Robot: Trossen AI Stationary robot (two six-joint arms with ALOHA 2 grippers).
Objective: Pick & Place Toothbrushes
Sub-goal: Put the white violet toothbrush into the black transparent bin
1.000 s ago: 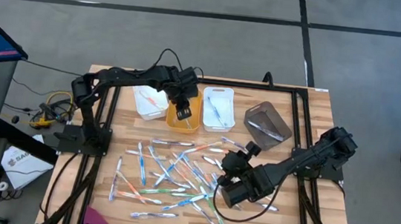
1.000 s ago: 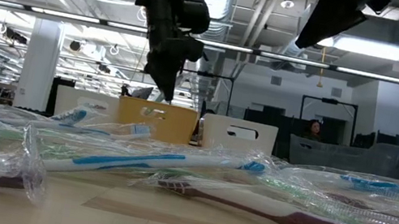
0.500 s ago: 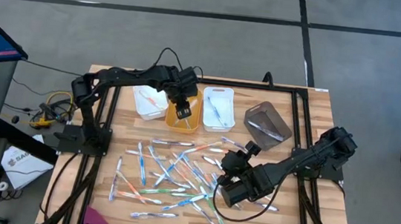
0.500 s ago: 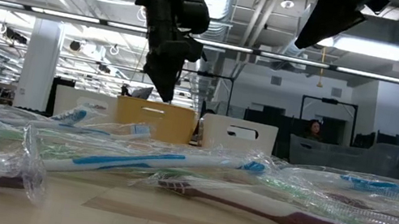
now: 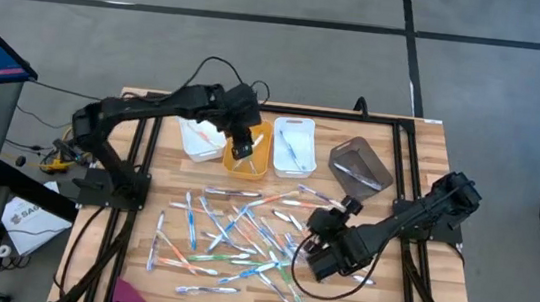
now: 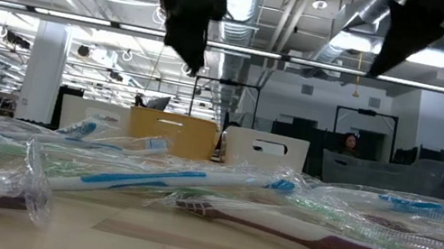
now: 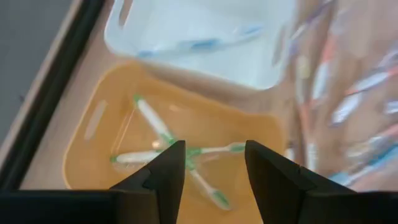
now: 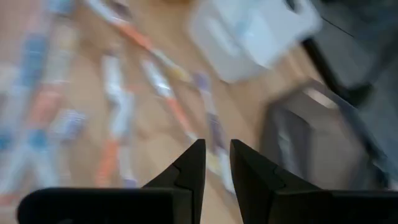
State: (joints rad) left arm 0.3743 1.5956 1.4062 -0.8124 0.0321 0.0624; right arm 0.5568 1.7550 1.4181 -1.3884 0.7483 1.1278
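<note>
With your left gripper (image 7: pixel 211 165) parted and empty over the orange bin (image 5: pixel 248 161), that drop looks done. Next, your right gripper (image 8: pixel 215 163), jaws narrow and holding nothing, needs one of the toothbrushes (image 5: pixel 232 229)

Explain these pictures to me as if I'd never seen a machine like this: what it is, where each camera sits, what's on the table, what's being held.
This is a robot with two dark arms at a wooden table, each ending in a two-finger gripper. One camera looks straight down, one sits at table level, and one rides on each wrist. Wrapped toothbrushes lie scattered on the table, with four bins behind them: two white, an orange bin and a grey one. The left gripper hangs over the orange bin, fingers open and empty; its wrist camera shows green toothbrushes lying in that bin. The right gripper hangs over the pile with fingers nearly together, holding nothing visible.
</note>
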